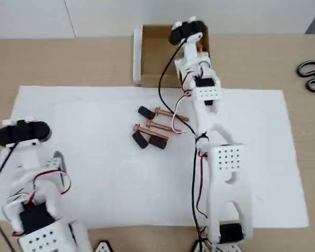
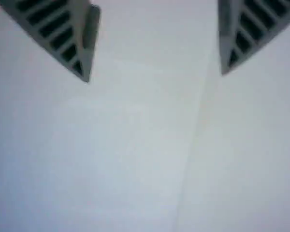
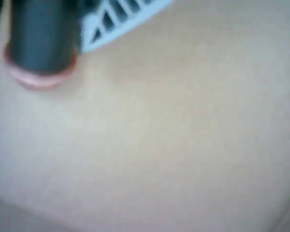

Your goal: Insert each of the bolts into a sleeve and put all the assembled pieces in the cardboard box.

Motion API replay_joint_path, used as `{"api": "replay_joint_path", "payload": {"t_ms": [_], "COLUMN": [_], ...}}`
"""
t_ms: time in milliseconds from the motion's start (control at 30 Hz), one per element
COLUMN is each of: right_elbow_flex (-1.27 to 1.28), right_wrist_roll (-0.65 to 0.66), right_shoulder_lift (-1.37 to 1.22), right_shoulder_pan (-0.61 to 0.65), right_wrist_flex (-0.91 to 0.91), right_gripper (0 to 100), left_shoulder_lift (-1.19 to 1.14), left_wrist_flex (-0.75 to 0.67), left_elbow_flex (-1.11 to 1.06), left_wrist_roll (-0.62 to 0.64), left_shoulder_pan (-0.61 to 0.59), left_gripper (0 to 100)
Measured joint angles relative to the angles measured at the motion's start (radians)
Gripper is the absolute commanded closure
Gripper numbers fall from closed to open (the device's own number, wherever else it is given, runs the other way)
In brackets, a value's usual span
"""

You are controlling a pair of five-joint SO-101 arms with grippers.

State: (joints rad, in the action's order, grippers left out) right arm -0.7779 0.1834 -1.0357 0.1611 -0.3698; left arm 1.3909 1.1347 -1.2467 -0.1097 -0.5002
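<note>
Over cardboard box (image 1: pixel 149 50), right fingers (image 3: pixel 121 19) clamp sleeved bolt (image 3: pixel 41 43); left fingers (image 2: pixel 63 38) spread

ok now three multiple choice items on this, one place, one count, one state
1. Where is the right gripper? A) over the cardboard box B) over the scissors C) off the table
2. How many loose black sleeves lie on the mat? A) one B) three C) five
3. The left gripper is A) open B) shut on a bolt C) shut on a sleeve
Key: 1 A, cardboard lies below its held assembled piece; 2 B, three lie beside the bolts; 3 A, its fingers stand apart.
</note>
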Motion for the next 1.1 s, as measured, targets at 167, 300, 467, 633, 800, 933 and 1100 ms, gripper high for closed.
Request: {"api": "replay_joint_path", "payload": {"t_ms": [167, 300, 467, 633, 800, 933, 1100], "right_elbow_flex": [-0.009, -0.097, -0.247, -0.356, -0.431, -0.496, -0.512], "right_wrist_roll": [0.000, 0.000, 0.000, 0.000, 0.000, -0.003, -0.081], "right_shoulder_lift": [0.000, 0.002, 0.057, 0.141, 0.203, 0.253, 0.285], "right_shoulder_pan": [0.000, 0.000, 0.060, 0.157, 0.253, 0.319, 0.344], "right_wrist_flex": [0.000, -0.075, -0.258, -0.534, -0.890, -1.168, -1.297], "right_gripper": [88.8, 89.0, 89.0, 89.0, 89.0, 89.0, 89.0], "left_shoulder_lift": [0.000, 0.000, 0.000, 0.000, 0.000, 0.000, 0.000], "left_wrist_flex": [0.000, 0.000, 0.000, 0.000, 0.000, 0.000, 0.000], "left_elbow_flex": [0.000, 0.000, 0.000, 0.000, 0.000, 0.000, 0.000], "left_wrist_roll": [0.000, 0.000, 0.000, 0.031, 0.103, 0.137, 0.166], "left_shoulder_pan": [0.000, 0.000, 0.000, 0.000, 0.000, 0.000, 0.000], "left_gripper": [83, 83, 83, 83, 83, 83, 83]}}
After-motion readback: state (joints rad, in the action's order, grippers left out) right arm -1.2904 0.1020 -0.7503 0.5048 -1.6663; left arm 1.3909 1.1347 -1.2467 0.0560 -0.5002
